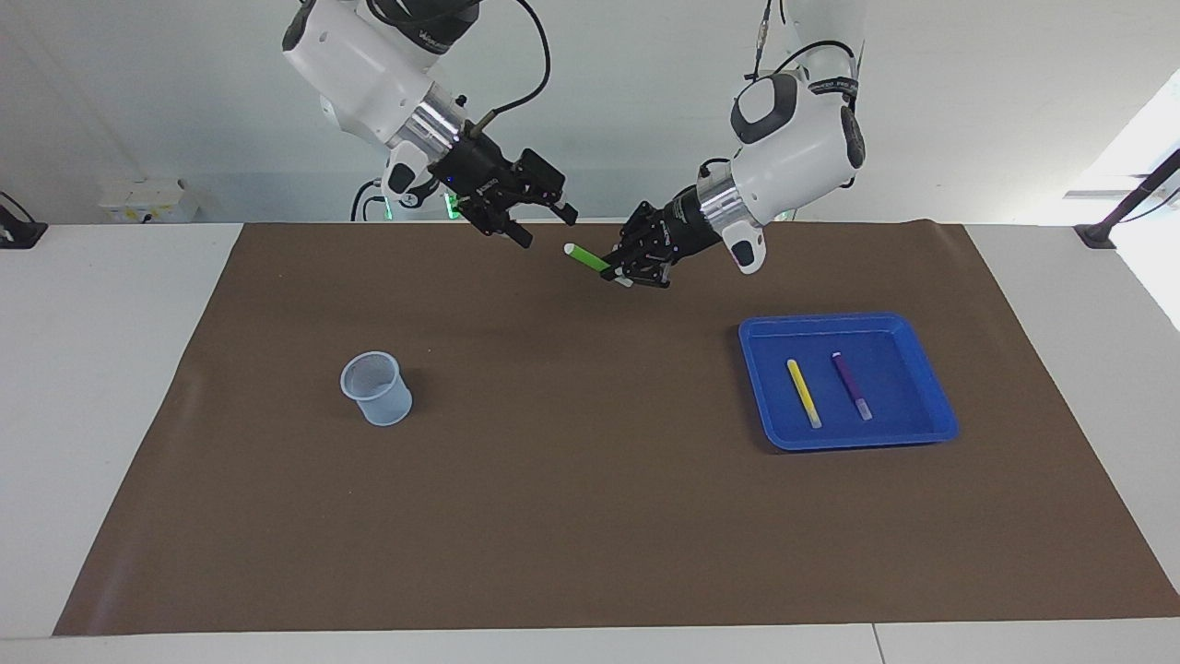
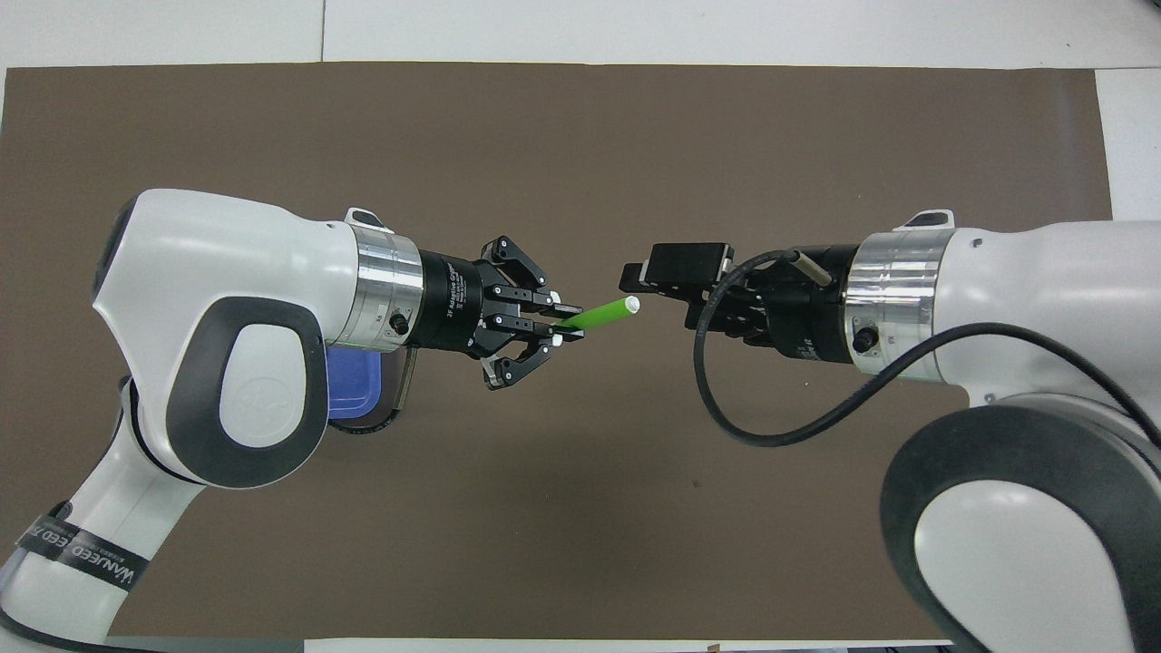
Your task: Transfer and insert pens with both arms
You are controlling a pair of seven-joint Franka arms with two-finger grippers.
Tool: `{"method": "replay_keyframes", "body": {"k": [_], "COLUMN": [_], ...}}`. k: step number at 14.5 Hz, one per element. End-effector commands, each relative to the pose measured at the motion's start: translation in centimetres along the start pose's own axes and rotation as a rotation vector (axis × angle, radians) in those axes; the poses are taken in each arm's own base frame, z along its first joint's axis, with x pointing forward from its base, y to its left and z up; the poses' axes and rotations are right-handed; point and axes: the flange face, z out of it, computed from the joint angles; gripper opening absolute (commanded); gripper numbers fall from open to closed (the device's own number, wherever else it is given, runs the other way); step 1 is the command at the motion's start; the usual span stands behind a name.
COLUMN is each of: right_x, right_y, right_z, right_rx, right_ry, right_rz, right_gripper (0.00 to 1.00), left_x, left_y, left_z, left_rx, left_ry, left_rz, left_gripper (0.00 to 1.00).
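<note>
Left gripper [image 1: 619, 274] clamps the green pen [image 1: 586, 258] in the air over the mat [image 1: 590, 516], whitish tip toward the right gripper [image 1: 544, 226], apparently parted. Bring it squarely around the free end before release.

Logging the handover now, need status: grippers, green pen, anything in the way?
Left gripper shut on green pen, raised over the mat. Right gripper open, short of its whitish tip. Nothing between them. Yellow pen, purple pen in tray.
</note>
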Motion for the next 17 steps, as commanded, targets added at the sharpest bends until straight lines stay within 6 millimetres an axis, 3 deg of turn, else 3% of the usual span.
{"method": "replay_keyframes", "body": {"k": [1,3,8,13,17], "right_x": [-1.2,-1.4,-1.1,-0.1,-0.5], "right_y": [0.8,1.0,1.0,1.0,0.0], "right_z": [0.0,0.2,0.1,0.5,2.8], "right_rx": [0.014,0.000,0.004,0.009,0.018], "right_ry": [0.007,-0.005,0.011,0.048,0.082], "right_rz": [-0.015,-0.062,-0.078,-0.097,-0.113], "right_gripper": [0.89,0.88,0.66,0.66,0.65], "left_x": [0.2,0.3,0.4,0.5,0.6], "left_y": [-0.9,-0.7,-0.5,-0.3,-0.3], "left_z": [-0.5,-0.7,-1.0,-1.1,-1.0], "left_rx": [-0.031,-0.036,-0.045,-0.060,-0.065], "left_ry": [-0.012,-0.014,-0.027,-0.029,-0.030], "left_rz": [-0.033,-0.040,-0.057,-0.062,-0.064], "left_gripper": [0.00,0.00,0.00,0.00,0.00]}}
